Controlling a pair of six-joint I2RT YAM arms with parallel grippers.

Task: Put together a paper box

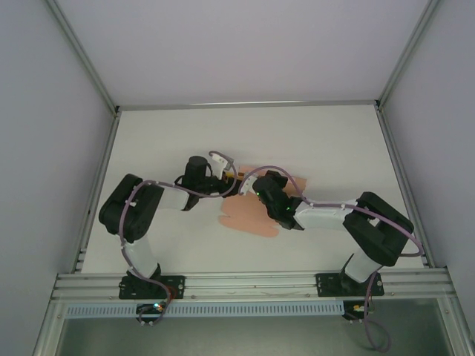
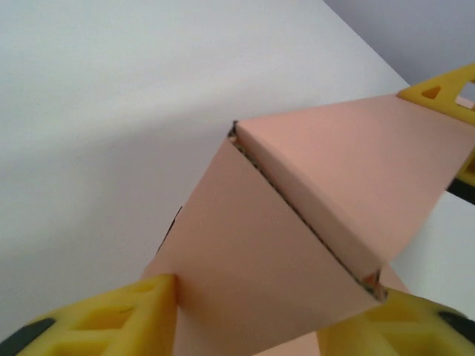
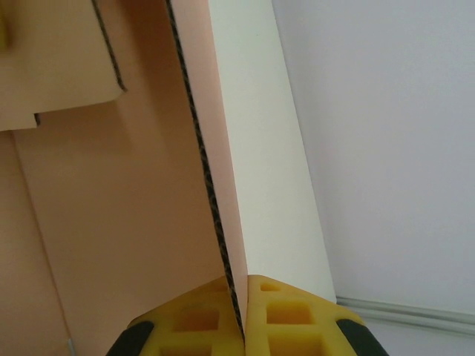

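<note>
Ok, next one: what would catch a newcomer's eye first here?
A salmon-pink paper box, half folded, lies on the white table with both arms bent over it. The right jaws pinch one raised flap edge-on; a creased fold rises between the spread left jaws.
</note>
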